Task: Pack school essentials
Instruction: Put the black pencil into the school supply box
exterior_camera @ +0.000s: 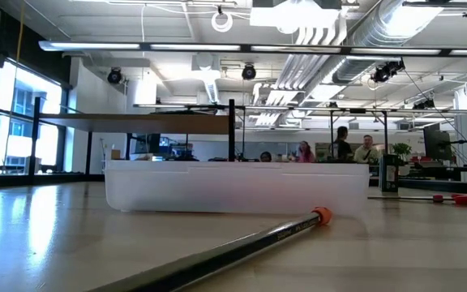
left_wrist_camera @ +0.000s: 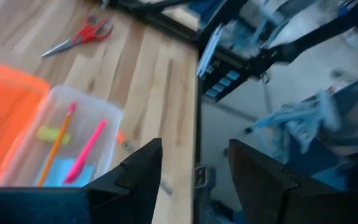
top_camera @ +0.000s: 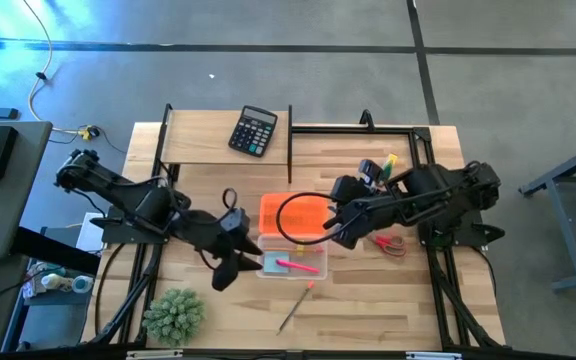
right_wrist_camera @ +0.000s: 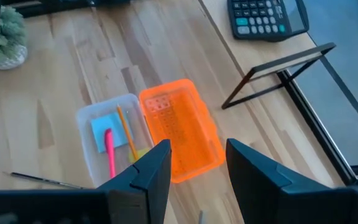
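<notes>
Scissors [top_camera: 389, 243] beside right gripper [top_camera: 340, 226], untouched

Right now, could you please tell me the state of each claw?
Left claw: open, holding nothing, beside the clear box.
Right claw: open, holding nothing, above the orange lid.

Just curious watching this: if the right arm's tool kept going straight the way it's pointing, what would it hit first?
Probably the orange lid lying beside the clear box; the right tool points at it with fingers apart, though depth is hard to judge.
</notes>
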